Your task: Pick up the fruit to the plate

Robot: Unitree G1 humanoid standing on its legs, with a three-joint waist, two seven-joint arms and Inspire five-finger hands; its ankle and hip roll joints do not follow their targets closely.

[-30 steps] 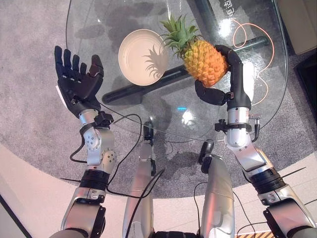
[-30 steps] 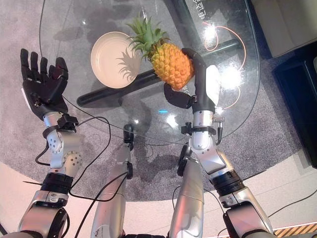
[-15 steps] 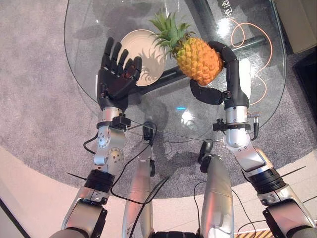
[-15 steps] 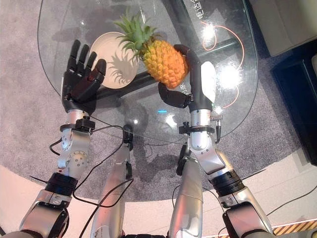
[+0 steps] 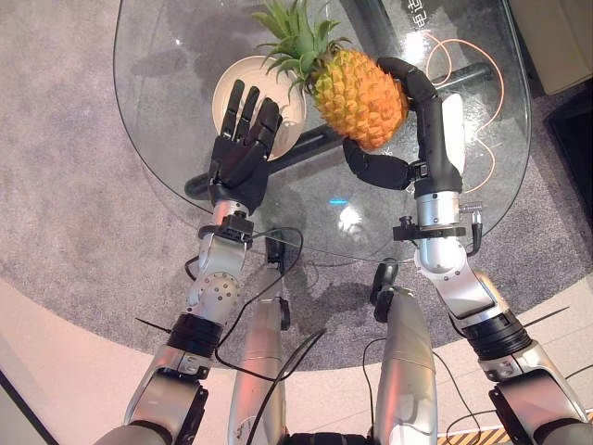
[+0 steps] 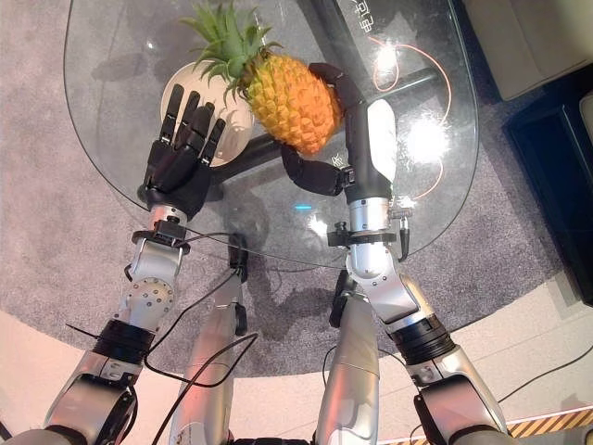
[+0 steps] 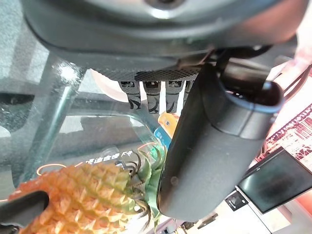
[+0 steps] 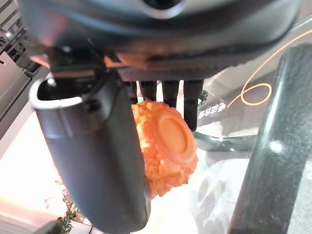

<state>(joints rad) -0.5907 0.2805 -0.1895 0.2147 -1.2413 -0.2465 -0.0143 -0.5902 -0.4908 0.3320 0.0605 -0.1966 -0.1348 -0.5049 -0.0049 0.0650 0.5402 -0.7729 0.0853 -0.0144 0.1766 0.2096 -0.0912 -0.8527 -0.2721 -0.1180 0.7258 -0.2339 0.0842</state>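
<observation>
My right hand (image 5: 419,139) is shut on an orange pineapple (image 5: 359,97) with a green leafy crown (image 5: 295,39), holding it in the air above the round glass table (image 5: 167,56). Its thumb (image 5: 375,170) wraps under the fruit; its base (image 8: 168,141) shows between thumb and fingers in the right wrist view. The crown reaches over a cream plate (image 5: 232,93) lying on the glass. My left hand (image 5: 243,153) is open with straight fingers, raised just left of the fruit and covering the plate's near rim. The pineapple (image 7: 83,195) also appears past the left hand in the left wrist view.
The glass table's dark metal frame (image 5: 315,144) shows through the top. An orange cable loop (image 5: 463,56) lies on the far right of the glass. Grey carpet (image 5: 65,185) surrounds the table, and a dark cabinet (image 6: 565,167) stands at the right.
My left hand has swung right from beside the table edge to the plate, close to the fruit. My right hand has lifted the pineapple a little higher.
</observation>
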